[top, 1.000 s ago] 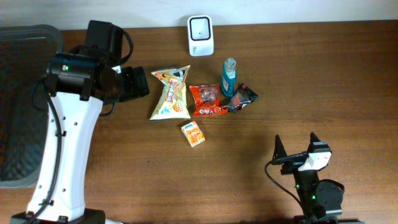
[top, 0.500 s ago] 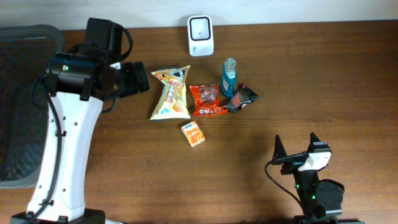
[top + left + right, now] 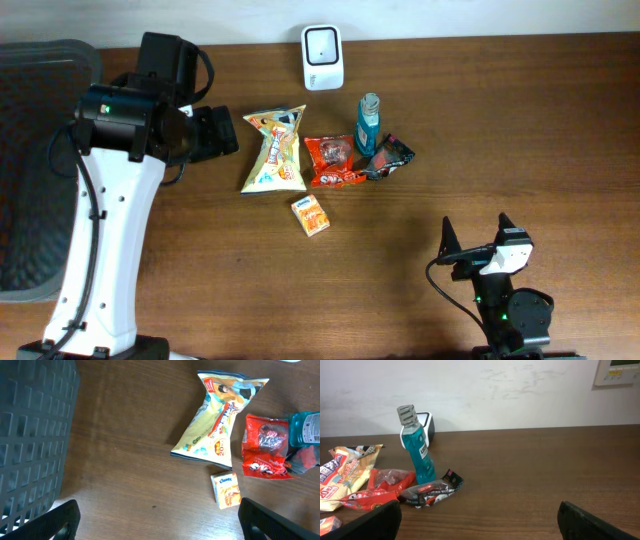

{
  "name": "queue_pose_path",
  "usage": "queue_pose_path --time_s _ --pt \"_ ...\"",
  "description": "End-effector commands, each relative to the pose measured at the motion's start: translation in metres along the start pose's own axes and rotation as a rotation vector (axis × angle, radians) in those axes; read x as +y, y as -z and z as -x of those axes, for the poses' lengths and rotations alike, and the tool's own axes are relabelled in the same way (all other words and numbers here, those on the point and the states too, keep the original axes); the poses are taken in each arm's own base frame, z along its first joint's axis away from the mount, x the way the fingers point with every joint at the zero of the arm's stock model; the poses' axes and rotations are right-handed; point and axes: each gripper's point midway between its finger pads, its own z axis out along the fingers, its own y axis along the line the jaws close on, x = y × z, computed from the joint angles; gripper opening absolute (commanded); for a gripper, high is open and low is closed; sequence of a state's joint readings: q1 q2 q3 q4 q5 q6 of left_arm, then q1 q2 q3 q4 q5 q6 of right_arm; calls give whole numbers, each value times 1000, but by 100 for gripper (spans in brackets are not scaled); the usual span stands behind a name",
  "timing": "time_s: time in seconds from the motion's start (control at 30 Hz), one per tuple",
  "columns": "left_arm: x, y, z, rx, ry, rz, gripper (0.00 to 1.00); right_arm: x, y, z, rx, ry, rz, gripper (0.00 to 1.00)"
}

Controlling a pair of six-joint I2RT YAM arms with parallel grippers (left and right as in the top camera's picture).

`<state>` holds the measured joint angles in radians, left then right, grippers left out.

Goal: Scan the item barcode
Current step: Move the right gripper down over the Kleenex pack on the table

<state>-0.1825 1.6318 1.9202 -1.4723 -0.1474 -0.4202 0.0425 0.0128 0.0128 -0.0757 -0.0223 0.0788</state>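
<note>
A yellow snack bag (image 3: 275,150), red packet (image 3: 333,162), upright blue bottle (image 3: 369,124), dark wrapper (image 3: 390,157) and what looks like an orange tissue pack (image 3: 311,215) cluster on the table (image 3: 500,120) in front of the white scanner (image 3: 323,57). The left gripper (image 3: 159,510) hovers beside the snack bag, jaws spread and empty; the right gripper (image 3: 480,510), equally wide, sits well apart.

We see even, soft indoor light, shadows faint. Mild sheen on the table (image 3: 520,130). Overhead view sharp; wrist views slightly softer, the pale wall (image 3: 520,390) bright, not blown out.
</note>
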Motion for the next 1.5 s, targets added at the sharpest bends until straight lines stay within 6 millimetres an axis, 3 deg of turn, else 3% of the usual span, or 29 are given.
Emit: queue_pose_path --time_s 0.0,0.13,0.17,0.23,0.3,0.37,0.5,0.53,0.63,0.7,0.8,0.93,1.03,1.1,1.17,1.23,1.33,1.4,1.47 --pt "4 1 0 -6 16 16 99 -1 0 -3 5 -4 -7 98" --pt "8 1 -6 21 11 31 99 0 0 4 -24 -9 1 98" --pt "8 1 -6 21 12 29 99 16 1 11 -49 -73 93 98" --pt "7 1 -7 22 12 27 99 68 14 15 -7 -258 406 98" --pt "7 1 -7 22 12 27 99 90 26 24 0 -319 555 98" --pt "8 1 -8 26 11 29 99 98 34 42 -63 -316 618 98" --pt "8 1 -8 28 11 30 99 107 63 105 -337 -236 716 98" --pt "8 1 -8 27 11 29 99 106 73 129 -403 -218 714 98" --pt "8 1 -8 27 11 29 99 108 75 158 -355 -202 686 98" --pt "8 1 -8 26 11 29 99 108 63 160 -227 -224 652 98" --pt "8 1 -7 26 11 29 99 114 29 145 122 -319 630 98" --pt "8 1 -9 30 10 31 99 161 13 144 361 -420 1009 98" --pt "9 1 -11 39 9 35 99 167 -11 114 545 -571 1039 98" --pt "9 1 -11 39 9 35 99 181 -20 91 615 -568 1076 98" --pt "9 1 -11 39 9 35 99 196 -32 70 660 -561 1003 98" --pt "9 1 -11 40 8 36 99 204 -47 45 690 -523 811 98" --pt "9 1 -11 40 9 36 99 184 -58 5 771 -397 427 98" --pt "9 1 -10 36 9 34 99 170 -60 -7 849 -278 219 98" --pt "9 1 -10 36 9 34 99 189 -64 -12 953 -225 198 98"
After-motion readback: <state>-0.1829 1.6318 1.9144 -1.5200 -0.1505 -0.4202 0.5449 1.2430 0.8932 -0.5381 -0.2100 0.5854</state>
